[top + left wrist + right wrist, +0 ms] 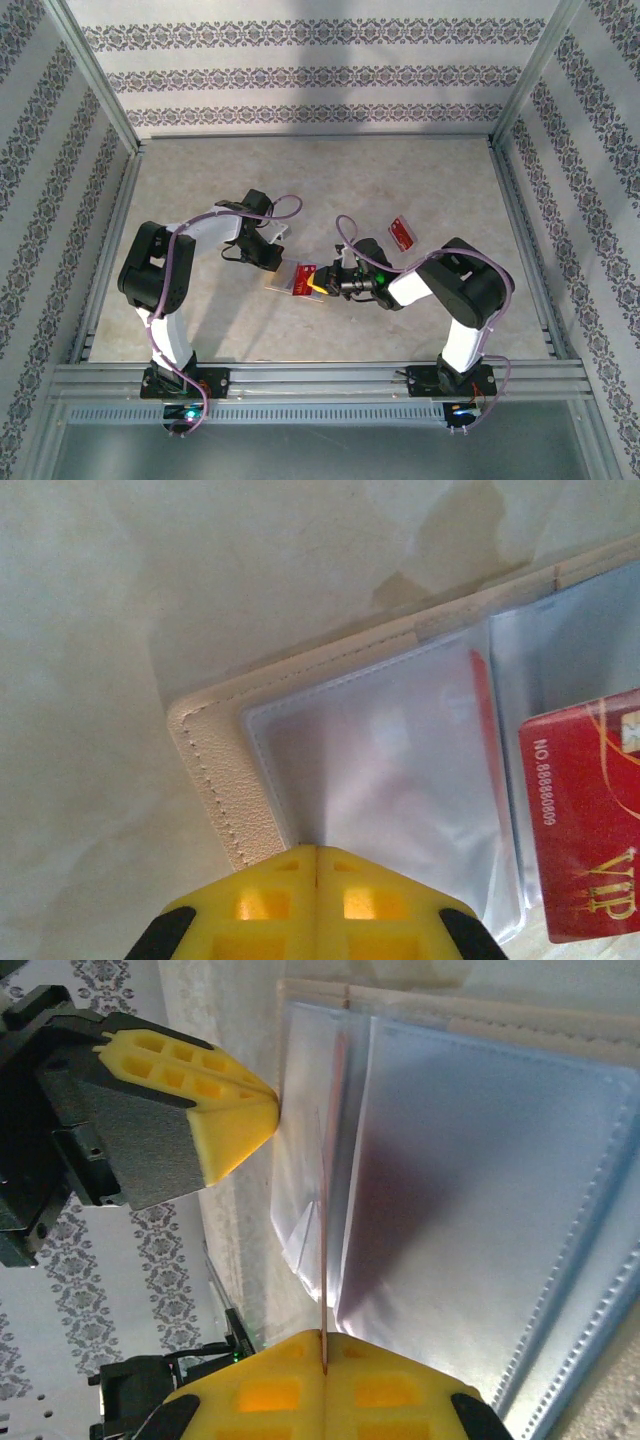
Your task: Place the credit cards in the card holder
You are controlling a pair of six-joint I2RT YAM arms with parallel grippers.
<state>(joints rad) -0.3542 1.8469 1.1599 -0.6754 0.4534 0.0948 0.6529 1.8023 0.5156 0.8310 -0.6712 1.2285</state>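
From above we see a pale table [300, 180] inside walls patterned with floral stripes, with two arms reaching inward from the near edge; between them, near the middle of the table, the tan card holder [281, 281] lies open and flat, its clear pockets [400, 770] facing up; the left fingers [276, 264] meet it from the left and the right fingers [320, 284] from the right. In the left wrist view the yellow left fingers [316, 870] are pressed together, their tip resting at the stitched tan edge of the card holder [215, 770] where the clear plastic begins; we cannot tell whether they pinch a plastic sheet or only press on it. A red credit card [585, 820], printed with gold "VIP" lettering and a row of digits, sits over the right side of the open holder. In the right wrist view the yellow right fingers [325, 1360] are pressed together on that credit card [327, 1210], which we see edge-on as a thin red line running from the fingertips up across the clear pockets [480, 1190]; the left fingers [235, 1120] touch the holder's far edge at upper left. A second credit card [402, 232] lies flat on the table, well apart to the right of the holder and beyond the right arm.
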